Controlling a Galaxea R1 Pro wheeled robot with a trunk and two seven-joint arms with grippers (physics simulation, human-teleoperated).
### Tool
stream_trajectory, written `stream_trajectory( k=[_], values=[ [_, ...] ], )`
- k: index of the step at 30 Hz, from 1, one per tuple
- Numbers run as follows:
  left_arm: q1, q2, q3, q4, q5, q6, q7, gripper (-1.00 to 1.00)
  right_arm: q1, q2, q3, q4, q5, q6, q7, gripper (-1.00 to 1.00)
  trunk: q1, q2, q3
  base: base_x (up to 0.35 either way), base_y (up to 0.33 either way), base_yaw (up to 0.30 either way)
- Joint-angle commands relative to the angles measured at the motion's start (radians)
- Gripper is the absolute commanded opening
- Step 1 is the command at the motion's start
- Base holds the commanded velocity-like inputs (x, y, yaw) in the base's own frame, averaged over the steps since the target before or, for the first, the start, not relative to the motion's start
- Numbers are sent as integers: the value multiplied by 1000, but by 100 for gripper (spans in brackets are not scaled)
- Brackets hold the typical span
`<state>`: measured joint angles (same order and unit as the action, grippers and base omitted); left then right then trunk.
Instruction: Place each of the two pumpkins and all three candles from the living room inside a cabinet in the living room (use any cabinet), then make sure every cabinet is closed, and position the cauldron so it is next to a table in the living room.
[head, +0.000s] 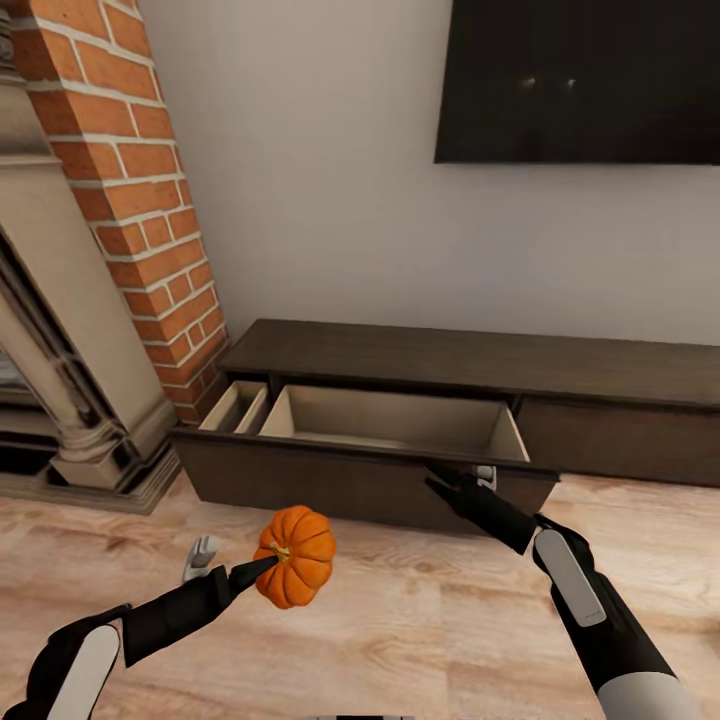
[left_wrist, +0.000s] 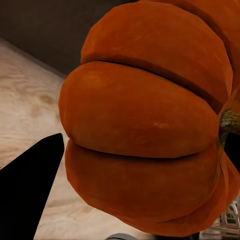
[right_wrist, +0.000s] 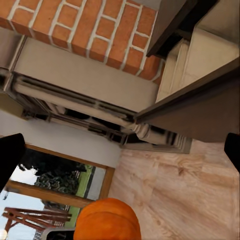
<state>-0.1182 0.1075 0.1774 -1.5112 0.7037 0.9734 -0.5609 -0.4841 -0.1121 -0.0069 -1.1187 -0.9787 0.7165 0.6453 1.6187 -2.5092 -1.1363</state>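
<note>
The left gripper is clamped on an orange pumpkin, one dark fingertip pressed at the stem, and holds it in the air above the wood floor in front of the cabinet. In the left wrist view the pumpkin's ribbed side bulges between the two black fingers. The left arm reaches forward, low and nearly level. The right gripper sits at the front panel of the cabinet's pulled-out drawer, near its right end; its fingers stand spread apart with nothing between them in the right wrist view. The right arm stretches diagonally toward the cabinet. Left of the cabinet rises a brick column; above it hangs a dark screen. No writing is legible.
</note>
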Motion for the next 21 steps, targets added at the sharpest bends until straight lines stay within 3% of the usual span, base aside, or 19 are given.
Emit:
stream_trajectory(
  k=[1,21],
  values=[
    [-1,0,1,-1,10,8,-4,-100,-1,0,-1,4,-6,6,1,100,0,0,0,0,-284,-213],
    [-1,0,-13,-1,10,8,-3,-100,-1,0,-1,43,-23,4,4,100,0,0,25,2,-280,-213]
  ],
)
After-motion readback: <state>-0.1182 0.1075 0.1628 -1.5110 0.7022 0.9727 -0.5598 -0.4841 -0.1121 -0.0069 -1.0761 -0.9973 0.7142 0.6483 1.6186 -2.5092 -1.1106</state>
